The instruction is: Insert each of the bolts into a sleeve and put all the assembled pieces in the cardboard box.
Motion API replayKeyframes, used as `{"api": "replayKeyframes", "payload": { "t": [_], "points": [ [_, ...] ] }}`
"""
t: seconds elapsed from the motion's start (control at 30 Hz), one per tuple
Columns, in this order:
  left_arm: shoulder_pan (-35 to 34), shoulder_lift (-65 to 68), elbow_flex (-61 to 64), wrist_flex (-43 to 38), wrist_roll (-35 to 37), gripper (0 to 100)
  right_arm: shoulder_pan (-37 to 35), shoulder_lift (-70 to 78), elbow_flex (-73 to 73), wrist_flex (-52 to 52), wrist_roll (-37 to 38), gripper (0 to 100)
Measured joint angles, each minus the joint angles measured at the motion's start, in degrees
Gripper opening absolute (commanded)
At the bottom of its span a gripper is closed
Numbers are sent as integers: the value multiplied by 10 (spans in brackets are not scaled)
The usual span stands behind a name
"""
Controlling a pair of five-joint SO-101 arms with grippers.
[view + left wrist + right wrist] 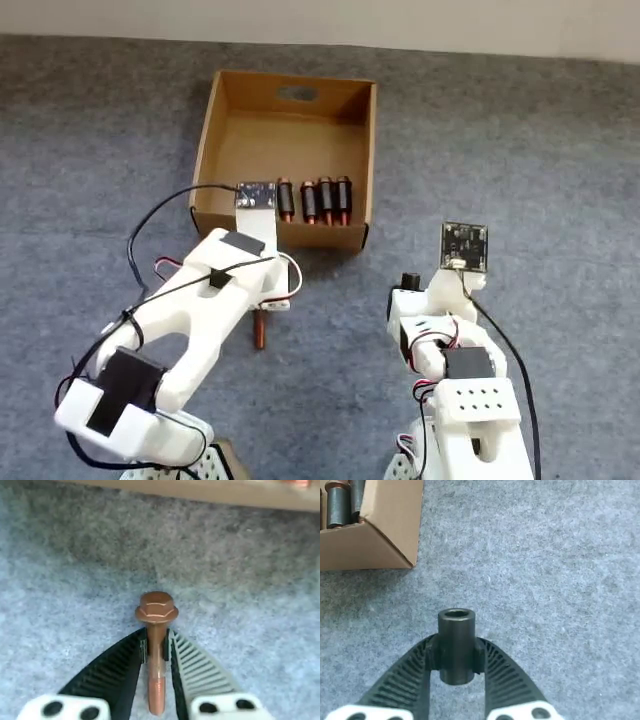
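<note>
Now, the copper bolt (156, 652): it's clamped by its shank between the two fingers of the left gripper (157, 639), jaws closed right down on it, hex head poking out past the fingertips toward the box wall. Over on the other side, the dark sleeve (456, 645) sits pinched in the right gripper (455, 652), jaws narrowed to the sleeve's width, its open bore at the end beyond the fingertips (whether either piece touches the carpet, I cannot tell). Bolt and sleeve are well apart, each over the grey carpet (520, 150) on the near side of the cardboard box (208, 140). Inside that box, four assembled pieces (315, 201) lie side by side against the near wall. From the right wrist, the box's corner (380, 535) shows just off to one side.
</note>
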Motion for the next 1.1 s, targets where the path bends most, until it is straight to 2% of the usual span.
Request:
{"api": "replayKeyframes", "payload": {
  "t": [0.27,0.53,0.73,0.83,0.97,1.1],
  "points": [
    [-3,-41,33,-17,0,74,0,0,0,0,0,6],
    [-8,-18,33,-47,0,75,0,0,4,-1,0,6],
    [-14,-9,33,-50,0,133,0,-1,7,-1,0,6],
    [-17,-9,33,-50,0,101,0,-1,7,-1,0,6],
    [-17,-9,32,-52,0,2,0,-1,7,-1,0,6],
    [-17,-9,32,-57,1,7,0,-1,7,-1,0,6]
  ]
}}
